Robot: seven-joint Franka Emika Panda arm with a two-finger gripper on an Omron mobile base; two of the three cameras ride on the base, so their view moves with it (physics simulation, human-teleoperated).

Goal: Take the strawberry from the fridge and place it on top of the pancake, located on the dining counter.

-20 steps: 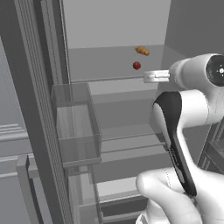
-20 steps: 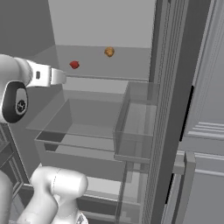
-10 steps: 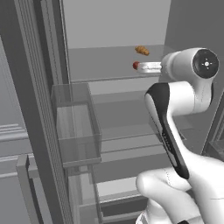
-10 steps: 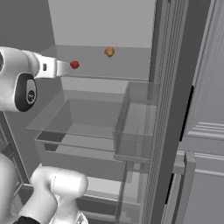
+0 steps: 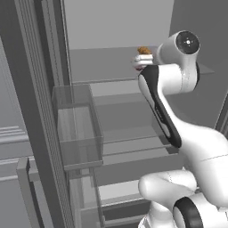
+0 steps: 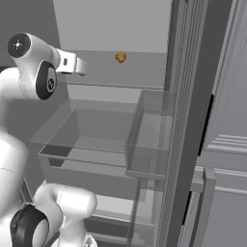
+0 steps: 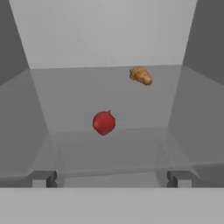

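Strawberry (image 7: 104,122), unlabelled, sits on the fridge (image 5: 40,111) shelf ahead of the end effector (image 7: 111,178), fingers spread apart.

I have the tool (image 7: 111,178) at the front edge of the fridge (image 6: 185,96) glass shelf (image 7: 70,92), jaws spread wide. Straight ahead, the gap between the fingertips lines up with the strawberry (image 7: 104,122), nothing between. The tan-orange lumpy food item (image 7: 141,75) sits further back toward the shelf's rear right, well apart from the strawberry. Side walls leave room either way. Clear door bin (image 6: 149,137) is lower, out of the path.
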